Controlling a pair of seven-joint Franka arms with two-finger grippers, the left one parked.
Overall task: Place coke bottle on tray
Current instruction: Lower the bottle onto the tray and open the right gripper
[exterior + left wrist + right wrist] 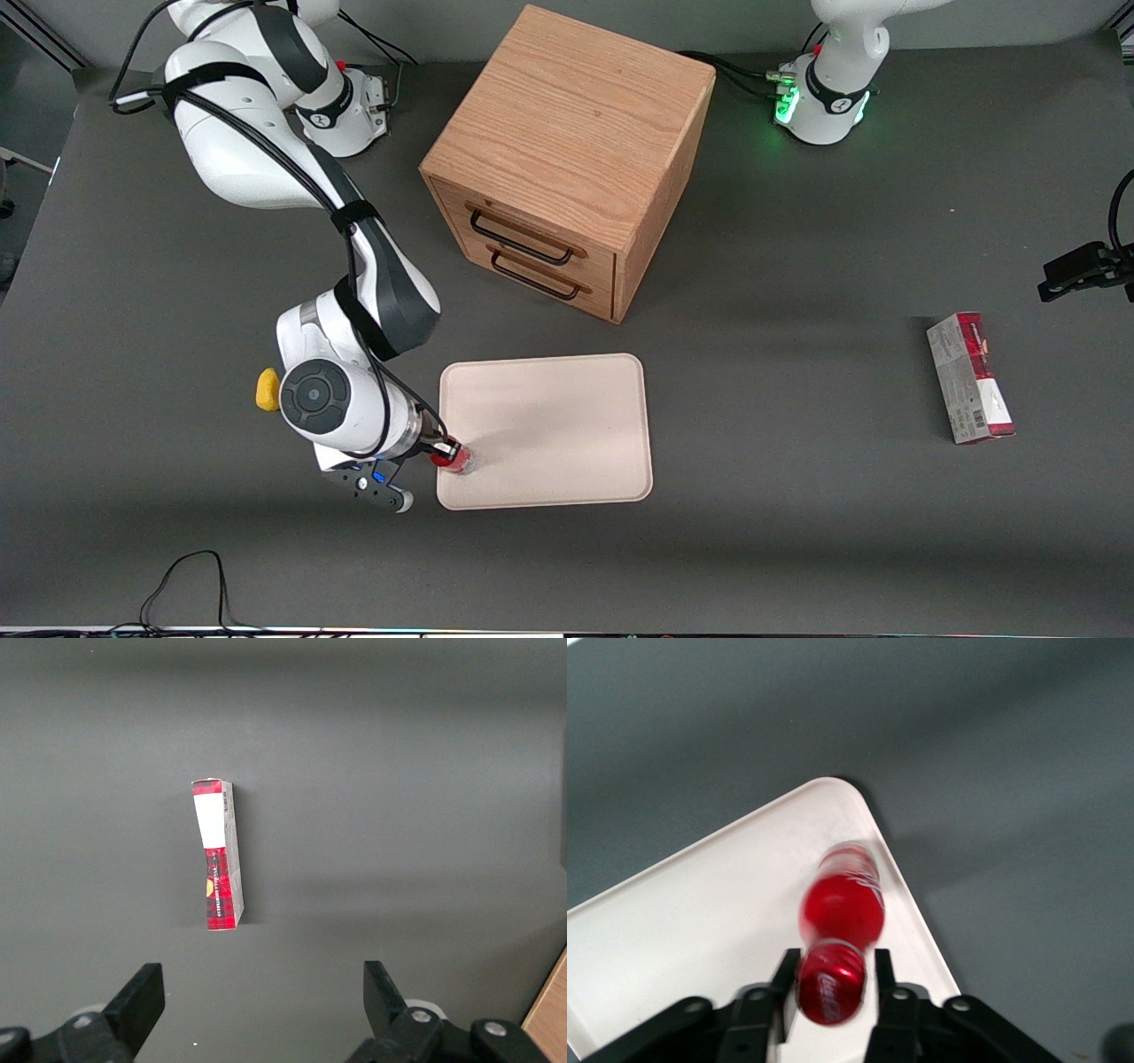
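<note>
The coke bottle (454, 458) (842, 902), red with a red cap and white lettering, stands upright on the cream tray (554, 425) (700, 912). It is just inside the tray's corner nearest the front camera, at the working arm's end. My gripper (442, 451) (833, 964) reaches down over the bottle, with its fingers on either side of the cap. One finger lies against the cap and a thin strip of tray shows between the cap and the other finger, so the gripper is open.
A wooden drawer cabinet (567, 159) stands farther from the front camera than the tray. A yellow lump (267, 390) lies beside my wrist. A red-and-grey carton (970, 377) (219, 855) lies toward the parked arm's end. A black cable (190, 580) loops at the table's front edge.
</note>
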